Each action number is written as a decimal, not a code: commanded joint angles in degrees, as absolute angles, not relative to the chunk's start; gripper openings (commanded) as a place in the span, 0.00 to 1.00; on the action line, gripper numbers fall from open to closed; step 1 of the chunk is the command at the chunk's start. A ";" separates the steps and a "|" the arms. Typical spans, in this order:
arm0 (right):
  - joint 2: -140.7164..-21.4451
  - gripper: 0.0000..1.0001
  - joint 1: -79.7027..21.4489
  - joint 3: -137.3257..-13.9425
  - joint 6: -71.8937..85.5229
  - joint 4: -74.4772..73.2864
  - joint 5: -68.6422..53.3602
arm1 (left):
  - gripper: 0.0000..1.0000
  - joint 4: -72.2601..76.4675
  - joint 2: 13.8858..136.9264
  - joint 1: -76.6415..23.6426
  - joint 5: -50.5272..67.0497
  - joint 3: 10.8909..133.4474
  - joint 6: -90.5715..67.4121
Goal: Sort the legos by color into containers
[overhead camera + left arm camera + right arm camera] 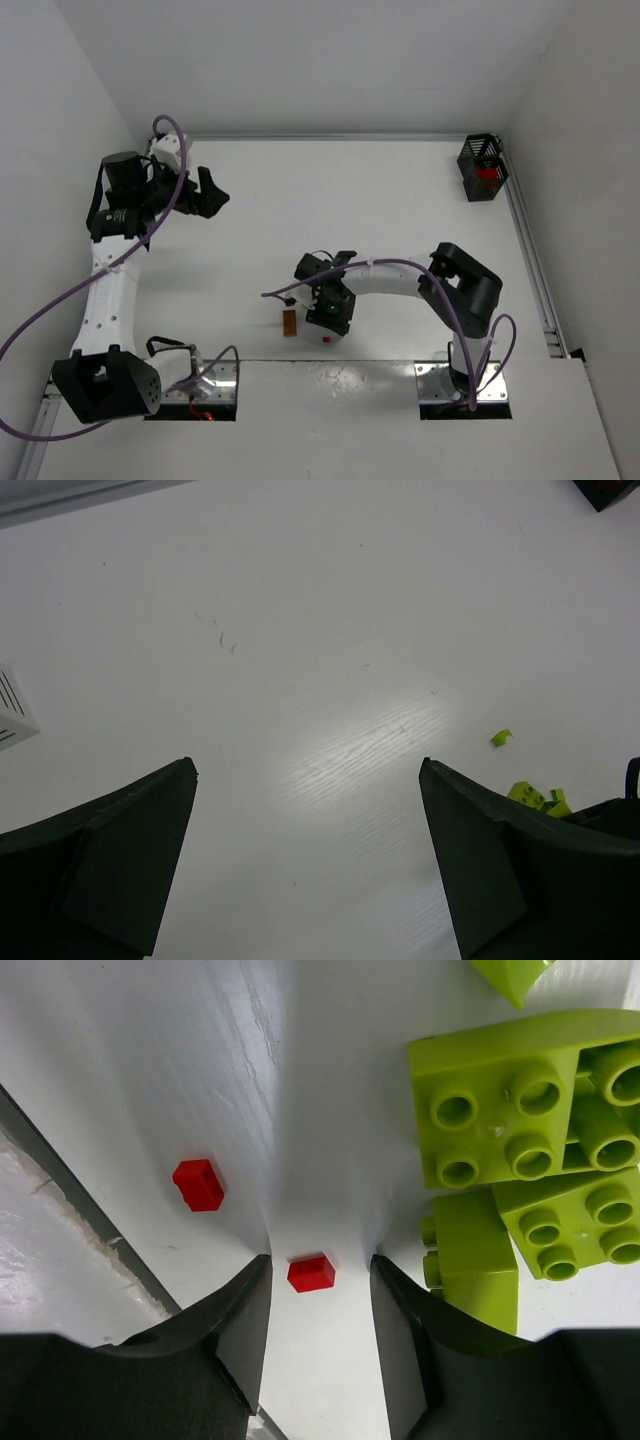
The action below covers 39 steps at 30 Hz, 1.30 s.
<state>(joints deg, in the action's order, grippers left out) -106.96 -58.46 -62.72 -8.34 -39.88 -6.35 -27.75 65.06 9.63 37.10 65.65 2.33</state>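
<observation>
Within right pincer [320,1262], smooth boxy red lego [311,1273], perhaps untouched

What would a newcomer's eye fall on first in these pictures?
Lime-green bricks fill the upper right of the right wrist view. Beside them, the right tool stands open around a tiny red brick, not touching it. In the top view, a black bin sits in the far right corner.
</observation>
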 commanded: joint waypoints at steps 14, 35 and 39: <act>-106.17 0.39 -60.29 -55.55 -7.29 -35.42 -1.85 | 1.00 -25.84 65.21 10.11 37.27 65.83 1.85; -98.45 0.00 -58.72 -57.48 -7.29 -38.23 -7.03 | 1.00 -25.84 64.60 10.11 36.21 64.78 2.99; -90.10 0.00 -56.78 -58.01 -7.82 -38.76 -2.73 | 1.00 -25.84 64.07 11.77 33.14 63.55 2.99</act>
